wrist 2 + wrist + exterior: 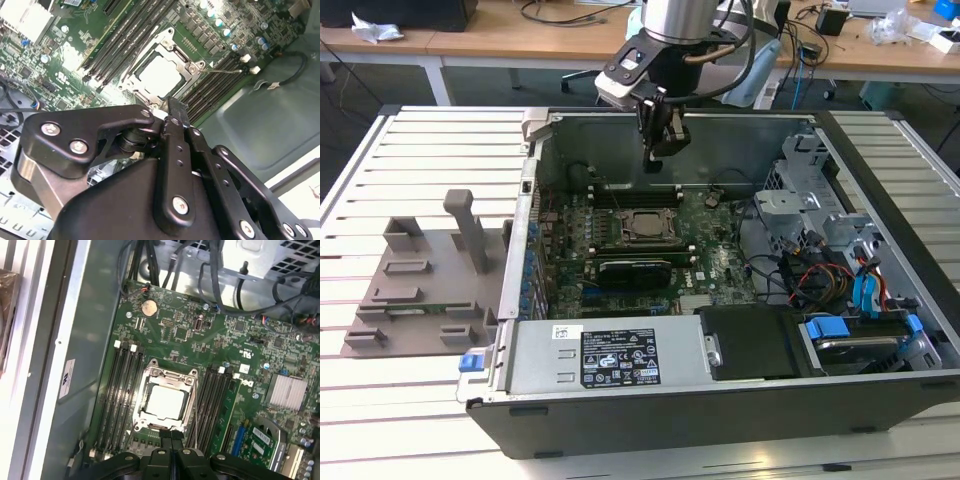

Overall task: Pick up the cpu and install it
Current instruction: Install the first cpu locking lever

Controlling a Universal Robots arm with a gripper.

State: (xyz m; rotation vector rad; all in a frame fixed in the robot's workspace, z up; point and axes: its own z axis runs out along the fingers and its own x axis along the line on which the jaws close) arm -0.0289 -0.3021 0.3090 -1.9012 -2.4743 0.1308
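Observation:
The cpu (pixel 164 400) is a pale silvery square lying flat in the motherboard socket, ringed by the socket's metal frame (pixel 150 375). It also shows as a bright square in the second wrist view (pixel 160 75) and, darker, in the exterior view (pixel 638 228). My gripper (pixel 657 158) hangs above the open computer case, over the rear part of the board and apart from the socket. In both wrist views the two black fingers (pixel 176 437) press together with nothing visible between them, and their tips (pixel 176 106) point down beside the socket.
Memory slots (pixel 122 390) flank the socket on both sides. A long black expansion card (pixel 635 268) lies in front of it. Cables and a drive cage (pixel 810 215) fill the exterior view's right. A grey fixture (pixel 420 280) stands outside the case on the left.

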